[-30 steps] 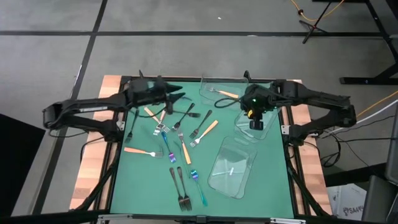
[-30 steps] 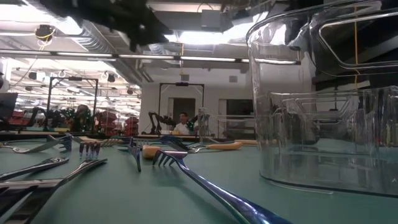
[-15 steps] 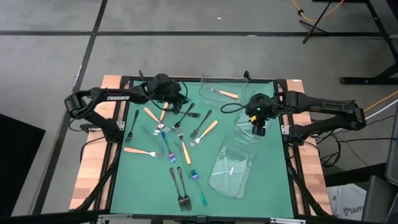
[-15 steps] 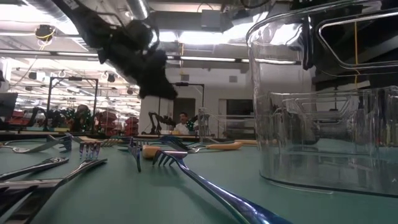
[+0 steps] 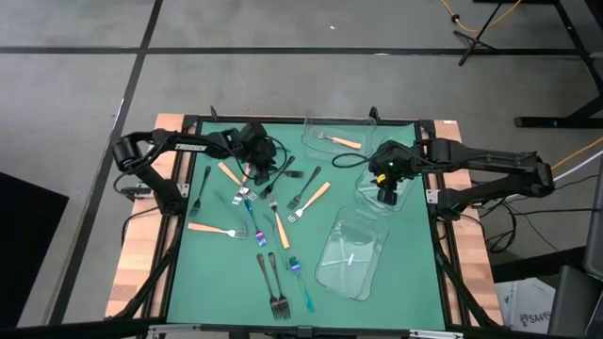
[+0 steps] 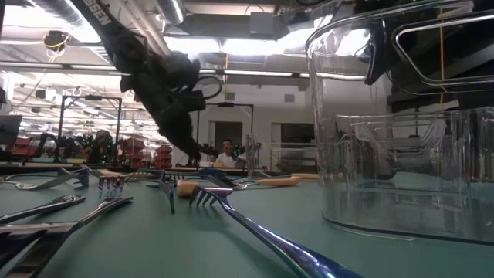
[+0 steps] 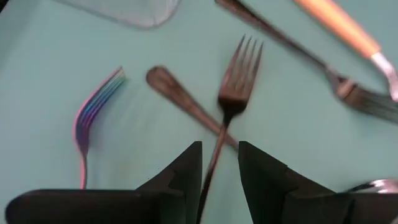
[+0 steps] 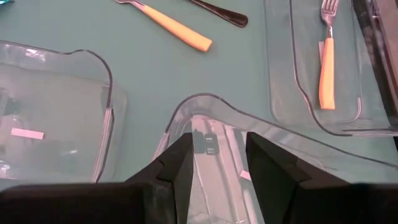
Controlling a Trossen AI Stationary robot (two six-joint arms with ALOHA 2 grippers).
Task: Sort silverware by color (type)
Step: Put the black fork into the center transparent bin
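Green mat (image 5: pixel 217 282) on the table, strewn with small forks — orange-handled, dark and iridescent blue.

Left gripper (image 5: pixel 256 169): low over the cluster at the far left of the mat; fingers (image 7: pixel 186 171) a little apart, straddling the thin handle of a dark fork (image 7: pixel 233 102) that lies flat on the mat, tines pointing away. Beside it, a second dark handle (image 7: pixel 186 106) crossing beneath, an iridescent fork (image 7: pixel 93 109) and an orange-handled fork (image 7: pixel 348 37).

Right gripper (image 5: pixel 387 193): over the middle clear tray (image 8: pixel 205 115), fingers apart, nothing between them.

Far tray (image 5: pixel 316 127): holds one orange-handled fork (image 5: pixel 339 141).

Near tray (image 5: pixel 353 254): no fork inside.

Near edge of the mat — two dark forks (image 5: pixel 273 287) side by side, an iridescent fork (image 5: pixel 301 282) just beside them
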